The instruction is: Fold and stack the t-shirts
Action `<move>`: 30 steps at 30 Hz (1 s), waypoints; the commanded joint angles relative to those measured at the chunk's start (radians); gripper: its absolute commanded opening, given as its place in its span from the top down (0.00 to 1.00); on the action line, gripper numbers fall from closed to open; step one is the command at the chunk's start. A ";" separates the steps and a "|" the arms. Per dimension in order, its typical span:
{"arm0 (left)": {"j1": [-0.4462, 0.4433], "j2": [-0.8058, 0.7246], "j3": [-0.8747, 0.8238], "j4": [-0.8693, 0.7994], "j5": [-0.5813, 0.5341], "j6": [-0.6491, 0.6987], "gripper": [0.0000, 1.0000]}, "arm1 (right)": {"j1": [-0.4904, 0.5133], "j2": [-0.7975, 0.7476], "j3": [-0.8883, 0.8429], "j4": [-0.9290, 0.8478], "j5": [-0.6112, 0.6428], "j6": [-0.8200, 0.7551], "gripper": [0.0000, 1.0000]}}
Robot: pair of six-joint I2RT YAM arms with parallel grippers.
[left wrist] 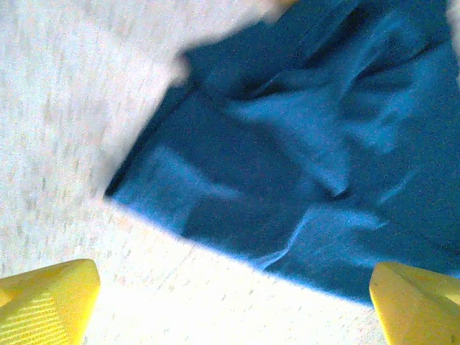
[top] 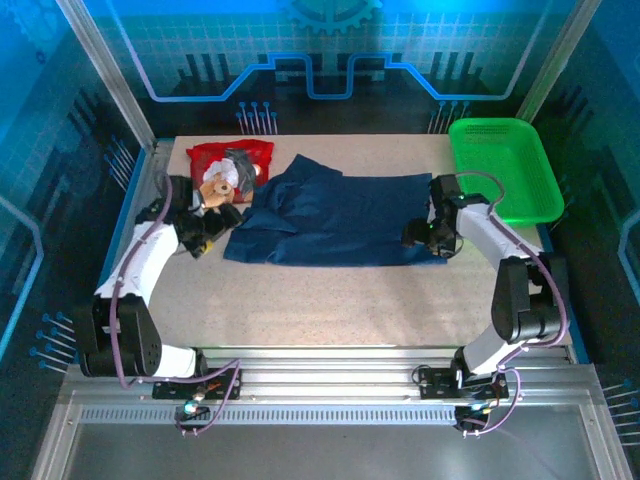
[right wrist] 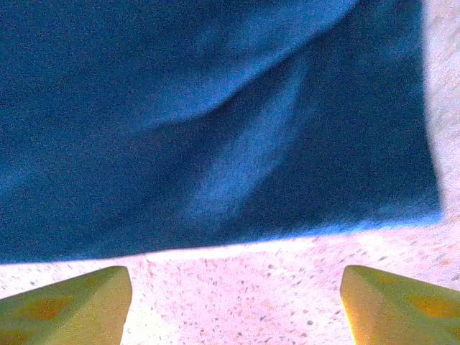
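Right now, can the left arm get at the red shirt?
Probably yes. The red shirt lies in the open just beyond the left tool, on that arm's side. The tool is open and empty at the blue shirt's edge, and nothing stands between it and the red one.

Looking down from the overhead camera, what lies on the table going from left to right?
The red t-shirt, then the navy t-shirt, then the green basket.

Blurred navy t-shirt (left wrist: 287, 158), cut off by top and right edges
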 commanded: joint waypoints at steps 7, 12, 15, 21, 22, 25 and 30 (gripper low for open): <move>-0.003 0.199 -0.072 0.145 -0.009 -0.130 0.25 | 0.024 0.221 0.092 0.054 0.035 0.042 0.28; -0.005 0.300 -0.046 0.202 -0.057 -0.124 0.37 | 0.023 0.298 0.138 0.039 0.081 0.048 0.33; -0.010 0.351 -0.020 0.210 -0.075 -0.113 0.54 | 0.023 0.316 0.147 0.026 0.125 0.053 0.35; -0.006 0.354 -0.008 0.136 -0.179 -0.071 0.95 | 0.026 0.343 0.152 -0.019 0.193 0.071 0.49; -0.003 0.338 -0.017 0.123 -0.187 -0.065 0.96 | 0.026 0.341 0.154 -0.028 0.198 0.077 0.48; 0.004 0.268 -0.061 0.075 -0.213 -0.046 0.98 | 0.036 0.321 0.150 -0.068 0.221 0.082 0.48; 0.003 0.155 -0.169 0.021 -0.195 -0.057 0.97 | 0.055 0.271 0.076 -0.100 0.202 0.111 0.48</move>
